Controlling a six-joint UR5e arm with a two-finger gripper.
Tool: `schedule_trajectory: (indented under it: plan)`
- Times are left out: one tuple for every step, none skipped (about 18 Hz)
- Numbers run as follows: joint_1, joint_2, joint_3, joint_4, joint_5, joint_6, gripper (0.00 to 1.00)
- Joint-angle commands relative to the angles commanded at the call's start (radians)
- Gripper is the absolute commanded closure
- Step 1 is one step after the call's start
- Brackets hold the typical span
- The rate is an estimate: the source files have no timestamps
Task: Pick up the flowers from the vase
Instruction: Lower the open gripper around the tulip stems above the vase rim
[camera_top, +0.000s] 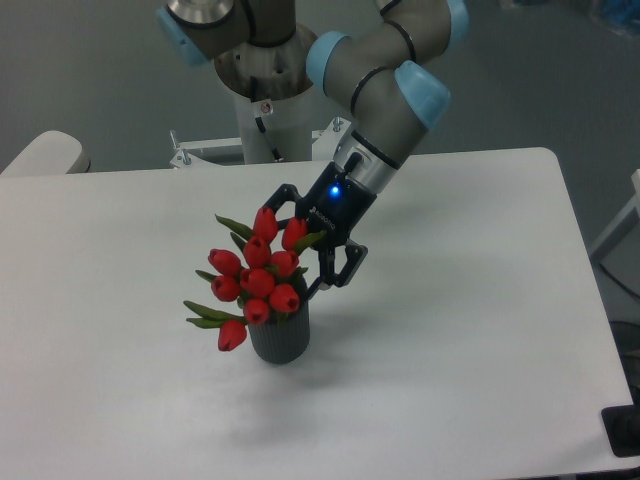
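Flowers (258, 280) stand in the vase (279, 338), a ribbed dark grey cylinder on the white desk (470, 300). The tool (302, 240), its jaws spread and grasping nothing, sits just beside the vase's bunch at its upper right. A good grasp would close low on the gathered stems, not the heads. Red closed tulip buds, dark pointed leaves splaying left.

views: one fixed camera | position: sitting high off the bench's (480, 300) front edge, opposite the arm's base (268, 110) | facing: looking down and toward the base | range: taking in nearly the whole bench | overlap: no second view sharing the scene
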Motion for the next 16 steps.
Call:
schedule_trajectory:
  plan:
    - [0.000, -0.002, 0.000, 0.000, 0.000, 0.000, 0.00]
    - [0.000, -0.003, 0.000, 0.000, 0.000, -0.002, 0.00]
    - [0.000, -0.006, 0.000, 0.000, -0.002, -0.002, 0.00]
    - [0.000, -0.008, 0.000, 0.000, -0.002, -0.002, 0.00]
    - [-0.002, -0.008, 0.000, 0.000, -0.002, -0.002, 0.00]
    - [-0.002, -0.011, 0.002, 0.000, -0.002, -0.002, 0.00]
    - [-0.002, -0.011, 0.003, 0.000, -0.002, -0.005, 0.00]
    - [-0.002, -0.011, 0.003, 0.000, -0.002, -0.003, 0.00]
    - [-0.002, -0.012, 0.003, 0.000, -0.002, -0.005, 0.00]
    - [-0.003, -0.015, 0.005, 0.000, -0.006, -0.009, 0.00]
    - [-0.008, -0.018, 0.006, 0.000, -0.017, -0.011, 0.00]
    - [-0.008, -0.020, 0.006, 0.000, -0.031, -0.011, 0.00]
    - [-0.008, -0.021, 0.006, 0.000, -0.037, -0.011, 0.00]
    - [-0.009, -0.023, 0.006, 0.000, -0.037, -0.011, 0.00]
    - [-0.011, -0.028, 0.006, 0.000, -0.037, -0.009, 0.00]
    - [-0.014, -0.029, 0.006, 0.000, -0.041, -0.011, 0.00]
